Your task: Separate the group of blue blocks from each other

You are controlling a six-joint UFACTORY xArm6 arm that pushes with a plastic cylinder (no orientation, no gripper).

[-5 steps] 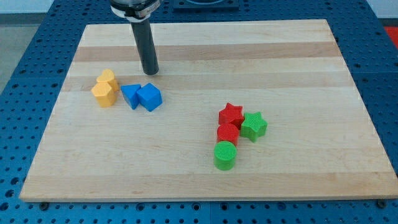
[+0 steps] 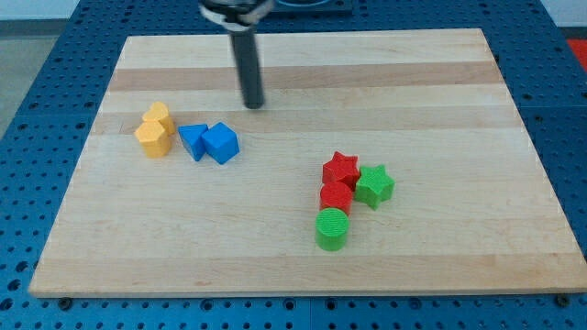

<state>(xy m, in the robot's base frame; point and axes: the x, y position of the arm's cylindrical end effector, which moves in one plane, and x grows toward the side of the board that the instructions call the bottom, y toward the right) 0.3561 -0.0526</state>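
Two blue blocks touch each other left of the board's middle: a blue triangular block [image 2: 193, 141] on the left and a blue cube [image 2: 221, 143] on the right. My tip [image 2: 253, 104] rests on the board above and to the right of the blue cube, a short gap away, touching no block. The dark rod rises from it to the view's top edge.
Two yellow blocks [image 2: 155, 130] sit just left of the blue pair. Toward the right are a red star [image 2: 340, 169], a red block [image 2: 336, 196], a green star [image 2: 374, 185] and a green cylinder [image 2: 332, 229]. The wooden board [image 2: 440, 101] lies on a blue perforated table.
My tip has moved to the right, from above the blue cube to above and right of it. No block has moved.
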